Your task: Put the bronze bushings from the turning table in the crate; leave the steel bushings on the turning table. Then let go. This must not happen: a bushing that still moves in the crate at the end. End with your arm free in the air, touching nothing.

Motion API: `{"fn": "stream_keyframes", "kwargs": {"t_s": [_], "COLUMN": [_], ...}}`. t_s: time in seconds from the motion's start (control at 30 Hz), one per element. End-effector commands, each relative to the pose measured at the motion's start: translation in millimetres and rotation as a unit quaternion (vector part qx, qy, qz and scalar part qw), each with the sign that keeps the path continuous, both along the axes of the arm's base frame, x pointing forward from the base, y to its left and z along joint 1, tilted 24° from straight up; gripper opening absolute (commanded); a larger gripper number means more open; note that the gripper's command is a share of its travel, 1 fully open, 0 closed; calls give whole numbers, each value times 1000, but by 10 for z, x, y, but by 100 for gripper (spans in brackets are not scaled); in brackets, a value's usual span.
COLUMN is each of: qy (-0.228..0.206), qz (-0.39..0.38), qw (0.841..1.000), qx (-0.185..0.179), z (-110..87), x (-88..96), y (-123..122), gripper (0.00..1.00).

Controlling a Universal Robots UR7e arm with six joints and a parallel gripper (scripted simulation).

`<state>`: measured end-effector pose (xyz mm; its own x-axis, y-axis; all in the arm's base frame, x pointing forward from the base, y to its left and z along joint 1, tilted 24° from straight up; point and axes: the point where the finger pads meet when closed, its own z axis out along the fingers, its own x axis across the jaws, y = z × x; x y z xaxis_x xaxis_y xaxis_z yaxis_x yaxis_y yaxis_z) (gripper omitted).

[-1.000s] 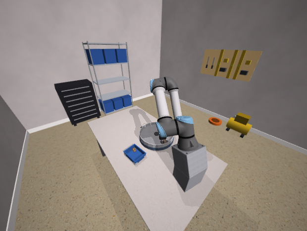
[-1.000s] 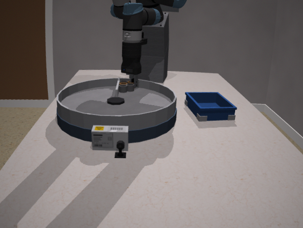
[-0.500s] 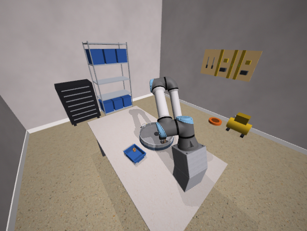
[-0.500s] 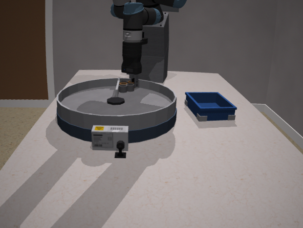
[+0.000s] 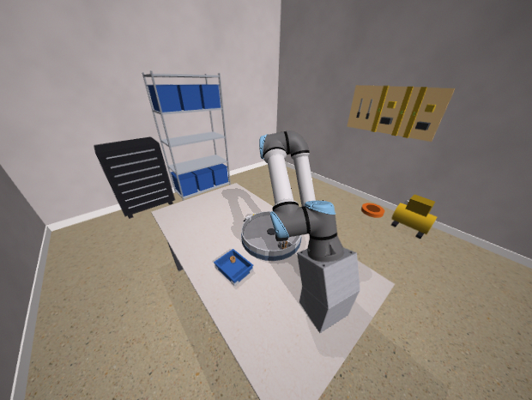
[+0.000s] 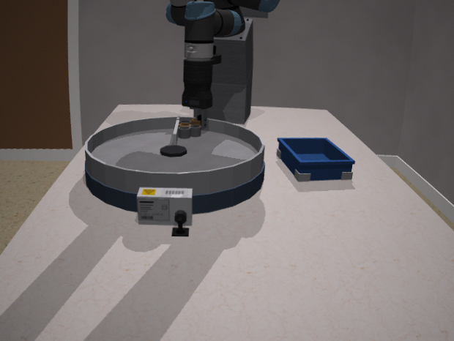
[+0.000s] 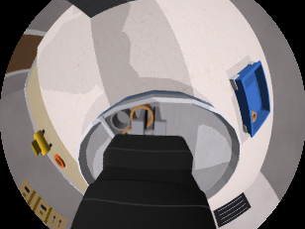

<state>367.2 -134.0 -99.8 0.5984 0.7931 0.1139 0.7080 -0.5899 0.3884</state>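
Between the narrowed fingers of the gripper [image 6: 200,124] [image 7: 149,127], a bronze bushing [image 6: 195,121] [image 7: 142,106], held by its wall.
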Motion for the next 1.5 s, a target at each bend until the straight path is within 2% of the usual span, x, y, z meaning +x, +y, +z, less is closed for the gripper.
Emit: {"fn": "stream_keyframes", "kwargs": {"t_s": [0.0, 1.47], "qy": [0, -1], "qz": [0, 0], "qw": [1000, 1000], "qx": [0, -1], "z": [42, 203], "x": [-14, -80], "y": [5, 32], "gripper": [0, 0]}}
